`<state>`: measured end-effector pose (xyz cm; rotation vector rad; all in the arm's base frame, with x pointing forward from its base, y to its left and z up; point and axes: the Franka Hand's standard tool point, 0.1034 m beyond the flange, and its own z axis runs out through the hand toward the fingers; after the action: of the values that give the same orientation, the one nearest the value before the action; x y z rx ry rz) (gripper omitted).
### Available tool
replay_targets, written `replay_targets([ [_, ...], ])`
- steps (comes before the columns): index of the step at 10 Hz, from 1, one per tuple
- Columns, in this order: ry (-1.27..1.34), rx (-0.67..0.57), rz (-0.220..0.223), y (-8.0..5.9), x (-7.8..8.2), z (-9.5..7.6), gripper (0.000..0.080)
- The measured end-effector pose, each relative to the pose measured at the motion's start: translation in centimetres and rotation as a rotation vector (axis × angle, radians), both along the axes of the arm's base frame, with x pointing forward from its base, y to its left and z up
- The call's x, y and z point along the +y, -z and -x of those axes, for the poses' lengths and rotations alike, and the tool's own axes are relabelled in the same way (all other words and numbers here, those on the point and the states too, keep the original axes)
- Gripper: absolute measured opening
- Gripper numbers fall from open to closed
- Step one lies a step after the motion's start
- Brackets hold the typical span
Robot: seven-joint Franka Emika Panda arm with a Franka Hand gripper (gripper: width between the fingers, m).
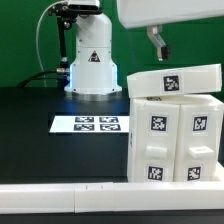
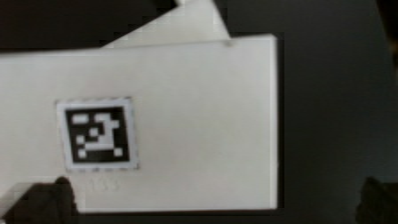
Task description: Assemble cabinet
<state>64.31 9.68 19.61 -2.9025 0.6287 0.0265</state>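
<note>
A long white rail (image 1: 60, 200) lies nearest. Behind it the cabinet (image 1: 175, 125) stands on the dark worktop (image 1: 40, 150), at the exterior view's right. The gripper (image 1: 158, 47) hangs above it; it is spread wide. The marker board (image 1: 88, 124) lies farther back.

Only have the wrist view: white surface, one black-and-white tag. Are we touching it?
Observer: No. In the exterior view the gripper hangs above the flat white plastic panel, and there looks to be a gap below the jaws.
Operator: What is the panel on?
Observer: It lies across the top of the white plastic box body of the cabinet.
Operator: Anything else nearby?
Observer: The thin flat white marker board lies on the black table, on the exterior view's left of the box body and apart from it.
</note>
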Motion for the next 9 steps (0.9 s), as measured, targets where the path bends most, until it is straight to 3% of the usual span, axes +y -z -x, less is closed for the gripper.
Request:
replay_targets([
  [4,-0.23,-0.044,0.009,0.3,-0.1,-0.1,0.0795],
  [5,-0.55,-0.09,0.042,0.4,0.4,0.0,0.0795],
  [7,-0.915,-0.093,0.038,0.9,1.2,0.9,0.0795],
  [9,-0.981,-0.11,0.043,0.9,0.8,0.6,0.0795],
])
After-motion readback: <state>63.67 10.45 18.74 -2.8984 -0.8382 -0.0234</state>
